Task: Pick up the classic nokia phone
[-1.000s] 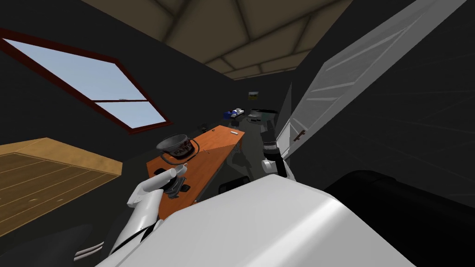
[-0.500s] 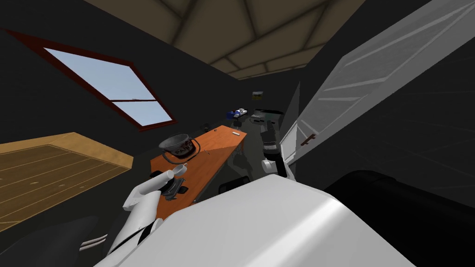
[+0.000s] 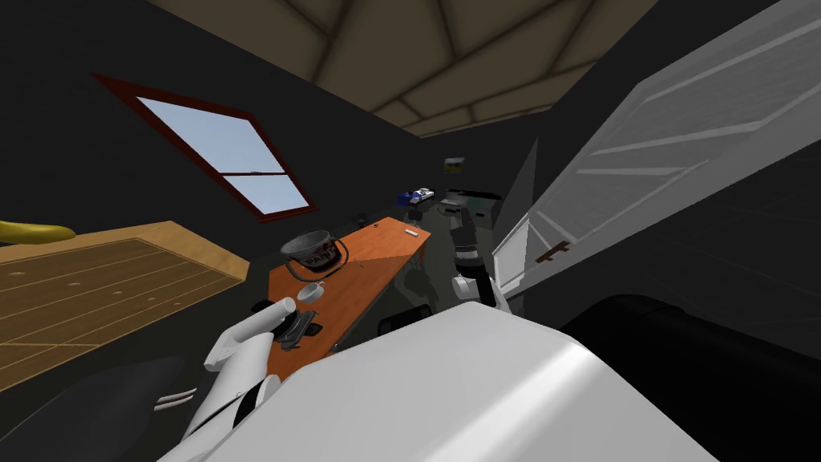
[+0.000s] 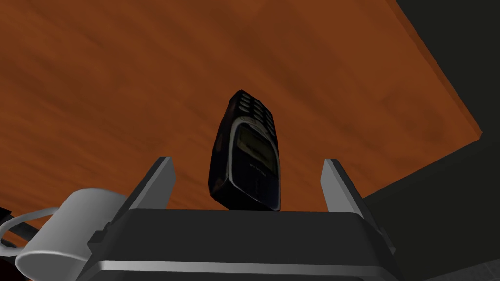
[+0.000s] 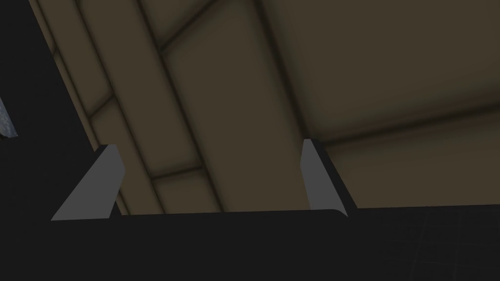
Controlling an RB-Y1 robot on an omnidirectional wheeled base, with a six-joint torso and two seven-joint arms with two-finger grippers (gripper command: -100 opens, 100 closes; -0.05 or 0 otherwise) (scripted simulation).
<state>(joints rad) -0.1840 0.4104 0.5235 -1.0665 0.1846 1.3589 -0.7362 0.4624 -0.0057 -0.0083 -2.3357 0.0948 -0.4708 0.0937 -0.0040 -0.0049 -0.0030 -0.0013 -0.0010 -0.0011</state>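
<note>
Between the left fingers [image 4: 157,184], touching neither, stands the dark phone [image 4: 246,156].

1. The classic Nokia phone [image 4: 246,156] is a small, dark, nearly black candybar handset with a pale grey rim around its dim screen and rows of dark keys beyond it.
2. It stands upright on its keypad end on the orange-brown tabletop [image 4: 122,73], intact.
3. It sits between the spread fingers of the left gripper [image 4: 247,160], roughly centred, clear of both blades (neither one touches its sides).
4. Its screen end is nearest the gripper's dark body, which hides the very end; the keypad end points away.
5. Its long axis runs outward from the gripper, slightly skewed.
</note>
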